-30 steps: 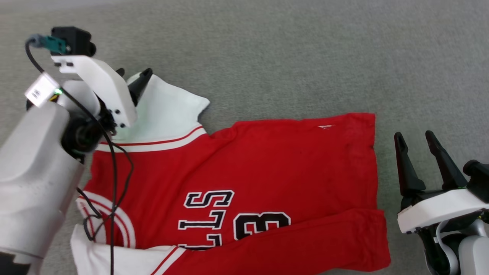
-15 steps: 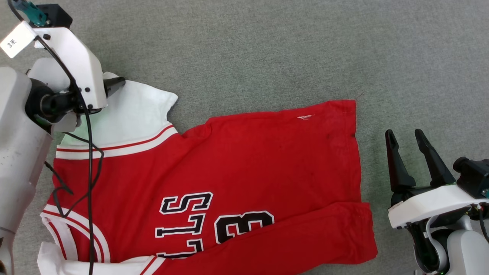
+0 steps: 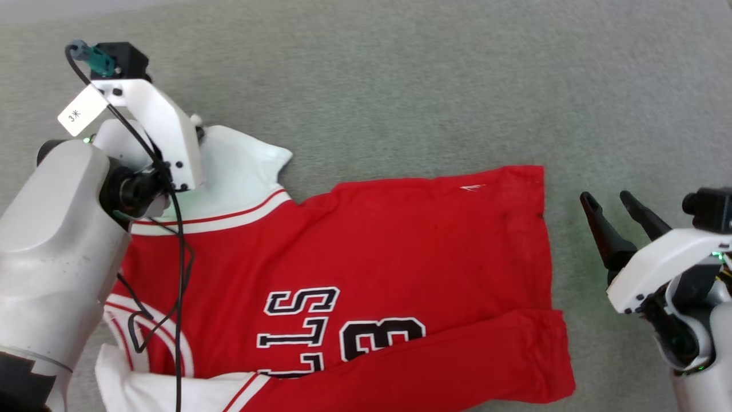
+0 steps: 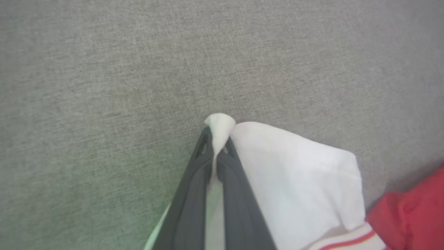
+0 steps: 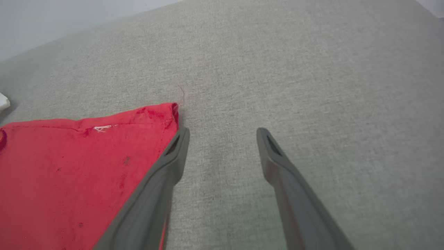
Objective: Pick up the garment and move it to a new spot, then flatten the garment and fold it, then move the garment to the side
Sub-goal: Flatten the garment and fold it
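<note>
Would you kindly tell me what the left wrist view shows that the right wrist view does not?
Left wrist view: the left claw shut on the tip of the white sleeve, with striped trim below it. Right wrist view: the right claw open and empty beside the red hem corner, and a small white stitch mark. Shared: the jersey, red cloth lying on the grey fabric surface.

Red jersey shirt (image 3: 400,240), white short sleeves, striped trim, black white-outlined lettering, flat on grey fabric surface (image 3: 457,86), near edge folded over.
</note>
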Robot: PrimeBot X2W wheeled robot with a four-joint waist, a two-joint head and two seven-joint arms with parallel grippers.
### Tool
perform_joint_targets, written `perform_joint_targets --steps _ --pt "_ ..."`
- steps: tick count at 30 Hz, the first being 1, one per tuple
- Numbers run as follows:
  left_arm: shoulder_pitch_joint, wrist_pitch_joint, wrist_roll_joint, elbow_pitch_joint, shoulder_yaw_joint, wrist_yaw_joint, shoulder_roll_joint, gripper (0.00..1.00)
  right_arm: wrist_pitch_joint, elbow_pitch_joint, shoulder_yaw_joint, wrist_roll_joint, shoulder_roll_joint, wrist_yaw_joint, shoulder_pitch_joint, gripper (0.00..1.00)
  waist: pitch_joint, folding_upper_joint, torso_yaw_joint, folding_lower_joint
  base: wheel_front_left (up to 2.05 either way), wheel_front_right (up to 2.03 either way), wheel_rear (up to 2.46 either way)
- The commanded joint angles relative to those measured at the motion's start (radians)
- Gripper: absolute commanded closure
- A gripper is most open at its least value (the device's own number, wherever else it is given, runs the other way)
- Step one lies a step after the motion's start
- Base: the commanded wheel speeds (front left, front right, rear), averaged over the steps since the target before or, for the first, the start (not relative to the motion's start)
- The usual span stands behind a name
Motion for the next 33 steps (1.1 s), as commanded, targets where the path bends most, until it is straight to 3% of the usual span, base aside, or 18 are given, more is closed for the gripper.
perform_joint_targets --steps 1,9,16,22,23,24,27,33 --pt "0.012 -0.036 0.004 -0.013 0.007 0.000 -0.004 1.00 0.057 0.016 0.010 0.027 -0.024 -0.001 -0.033 0.00 -0.034 0.0000 0.038 -0.0001 0.00 0.00 0.00" --pt "0.064 -0.195 0.015 -0.105 0.028 0.012 -0.043 1.00 0.343 0.081 0.075 0.105 -0.127 -0.001 -0.129 0.00 -0.047 0.0000 0.132 -0.0001 0.00 0.00 0.00" --pt "0.104 -0.246 0.011 -0.181 0.031 0.019 -0.056 1.00 0.446 0.163 0.147 0.106 -0.163 -0.001 -0.220 0.00 -0.009 0.0000 0.183 -0.0001 0.00 0.00 0.00" --pt "0.122 -0.257 0.003 -0.206 0.030 0.020 -0.060 1.00 0.535 0.305 0.215 0.126 -0.149 -0.001 -0.213 0.00 0.009 0.0000 0.204 -0.0001 0.00 0.00 0.00" --pt "0.126 -0.259 -0.001 -0.206 0.032 0.020 -0.060 1.00 0.559 0.331 0.226 0.138 -0.144 -0.001 -0.204 0.54 0.009 0.0000 0.205 -0.0001 0.00 0.00 0.00" --pt "0.129 -0.262 -0.003 -0.206 0.032 0.018 -0.059 1.00 0.574 0.351 0.235 0.152 -0.137 -0.001 -0.195 1.00 0.007 0.0000 0.205 -0.0001 0.00 0.00 0.00" --pt "0.139 -0.264 -0.006 -0.201 0.033 0.013 -0.055 1.00 0.582 0.369 0.249 0.168 -0.145 -0.001 -0.201 1.00 -0.002 0.0000 0.206 -0.0001 0.00 0.00 0.00" --pt "0.168 -0.295 0.002 -0.201 0.031 0.011 -0.044 1.00 0.446 0.293 0.195 0.163 -0.192 -0.001 -0.271 1.00 -0.053 0.0000 0.203 -0.0001 0.00 0.00 0.00"
